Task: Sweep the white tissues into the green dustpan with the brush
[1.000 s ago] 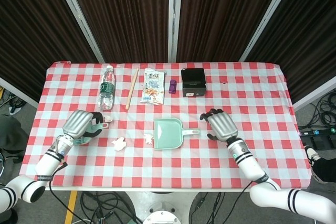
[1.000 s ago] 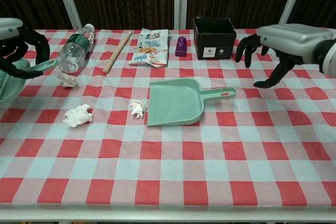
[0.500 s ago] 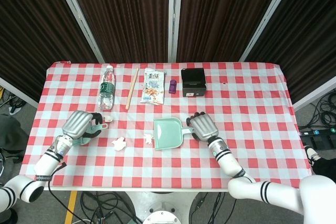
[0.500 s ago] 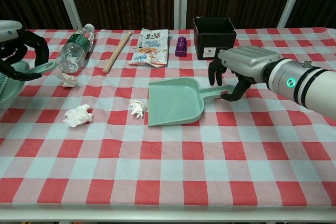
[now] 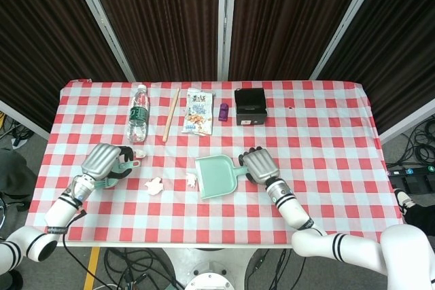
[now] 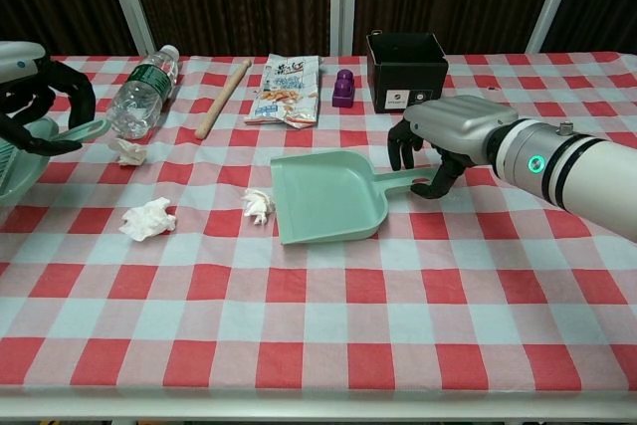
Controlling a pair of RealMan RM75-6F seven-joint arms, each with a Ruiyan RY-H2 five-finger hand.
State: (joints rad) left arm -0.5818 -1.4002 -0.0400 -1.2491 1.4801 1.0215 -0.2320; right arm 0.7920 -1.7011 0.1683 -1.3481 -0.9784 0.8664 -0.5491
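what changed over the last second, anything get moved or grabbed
The right hand came in from the table's right side to the green dustpan handle and partly closed at its end. The dustpan shifted left, its mouth now touching the nearest white tissue. The left hand kept holding the brush; the other tissues, bottle and snack bag stayed put.

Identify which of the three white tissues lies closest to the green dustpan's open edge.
The tissue right at the dustpan's left lip; the second lies farther left, the third beside the water bottle.
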